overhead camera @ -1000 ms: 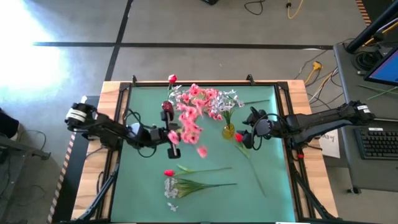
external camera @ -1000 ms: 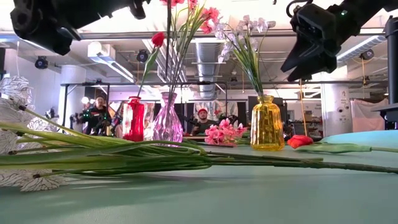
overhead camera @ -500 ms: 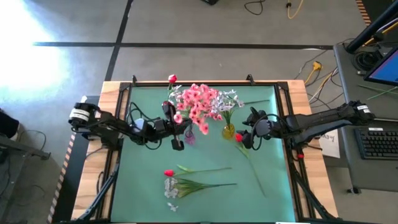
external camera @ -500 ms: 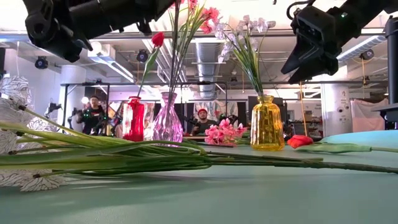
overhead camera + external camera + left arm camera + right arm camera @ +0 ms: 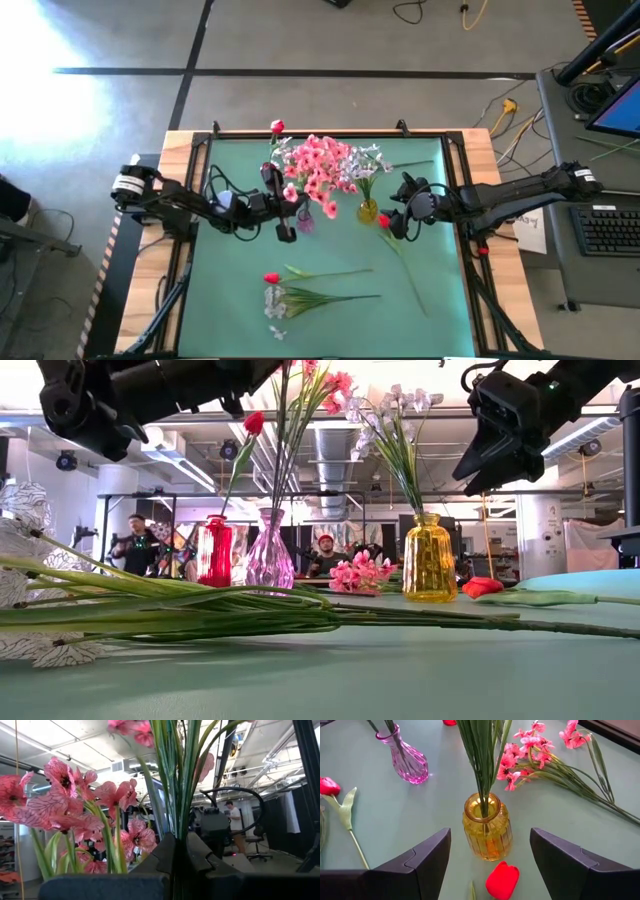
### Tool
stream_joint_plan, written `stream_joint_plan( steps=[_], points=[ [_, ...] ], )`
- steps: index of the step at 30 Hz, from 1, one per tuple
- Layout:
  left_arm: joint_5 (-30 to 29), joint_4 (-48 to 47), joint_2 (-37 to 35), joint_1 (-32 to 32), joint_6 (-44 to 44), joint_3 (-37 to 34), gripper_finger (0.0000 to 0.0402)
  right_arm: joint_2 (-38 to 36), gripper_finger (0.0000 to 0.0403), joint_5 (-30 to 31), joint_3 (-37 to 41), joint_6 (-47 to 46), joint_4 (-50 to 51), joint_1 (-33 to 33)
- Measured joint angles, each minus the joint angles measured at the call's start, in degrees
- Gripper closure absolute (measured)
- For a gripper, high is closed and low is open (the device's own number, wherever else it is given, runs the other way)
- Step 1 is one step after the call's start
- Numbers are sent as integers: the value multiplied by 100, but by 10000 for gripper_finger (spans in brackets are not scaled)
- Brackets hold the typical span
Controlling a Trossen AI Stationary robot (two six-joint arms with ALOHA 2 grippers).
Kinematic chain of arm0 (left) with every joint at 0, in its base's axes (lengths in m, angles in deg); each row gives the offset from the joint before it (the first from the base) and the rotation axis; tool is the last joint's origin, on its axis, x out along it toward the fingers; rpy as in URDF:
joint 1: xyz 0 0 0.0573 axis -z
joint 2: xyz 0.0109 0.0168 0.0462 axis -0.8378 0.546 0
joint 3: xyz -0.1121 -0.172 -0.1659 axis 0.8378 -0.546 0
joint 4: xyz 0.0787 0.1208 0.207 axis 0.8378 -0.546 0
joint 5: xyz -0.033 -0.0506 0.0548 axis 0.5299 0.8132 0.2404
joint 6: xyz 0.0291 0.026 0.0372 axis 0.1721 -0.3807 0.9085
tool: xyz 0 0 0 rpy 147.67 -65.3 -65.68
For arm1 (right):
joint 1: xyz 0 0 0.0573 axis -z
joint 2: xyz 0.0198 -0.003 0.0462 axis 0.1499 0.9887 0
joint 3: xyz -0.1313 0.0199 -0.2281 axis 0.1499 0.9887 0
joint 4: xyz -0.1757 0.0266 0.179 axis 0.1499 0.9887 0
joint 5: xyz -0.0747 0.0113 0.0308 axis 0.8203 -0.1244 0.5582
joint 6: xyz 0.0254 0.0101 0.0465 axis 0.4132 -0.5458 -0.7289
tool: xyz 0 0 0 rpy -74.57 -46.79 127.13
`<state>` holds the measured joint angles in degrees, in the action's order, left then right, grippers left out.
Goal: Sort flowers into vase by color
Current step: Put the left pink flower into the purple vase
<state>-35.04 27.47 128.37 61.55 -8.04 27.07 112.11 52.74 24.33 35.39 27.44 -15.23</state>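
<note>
Since a second ago, the pink flowers [image 5: 318, 172] have been swung upright over the pink vase [image 5: 305, 222], stems clamped between the left gripper's [image 5: 287, 205] clenched fingers [image 5: 165, 857]. At 3 o'clock, the right gripper [image 5: 392, 216] is held spread, empty, beside the yellow vase [image 5: 485, 827].

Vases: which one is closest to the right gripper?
The yellow vase, holding white flowers, sits just ahead of the open right gripper; the pink vase and red vase stand farther off.

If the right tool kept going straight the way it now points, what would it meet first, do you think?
Most likely the ribbed yellow glass vase, centred between the open right tool's fingers; the red blossom lies nearer but low.
</note>
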Motion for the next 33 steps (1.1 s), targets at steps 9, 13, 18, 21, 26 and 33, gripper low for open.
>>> stream_joint_plan(
  steps=[9,13,18,21,26,33],
  points=[
    [1,-4,0,-35,355,-160,402,0,138,-2,0,49,0,0],
    [168,1,9,-56,412,-160,402,0,138,-2,0,99,2,0],
    [196,2,27,-65,410,-160,402,0,138,-2,0,123,0,0],
    [196,-6,28,-65,396,-203,402,0,138,-2,0,123,-2,0],
    [196,-1,28,-71,269,-234,402,0,138,-2,0,123,-3,0],
    [149,-35,28,-71,254,-234,402,0,138,-2,0,126,-23,0]
  ],
)
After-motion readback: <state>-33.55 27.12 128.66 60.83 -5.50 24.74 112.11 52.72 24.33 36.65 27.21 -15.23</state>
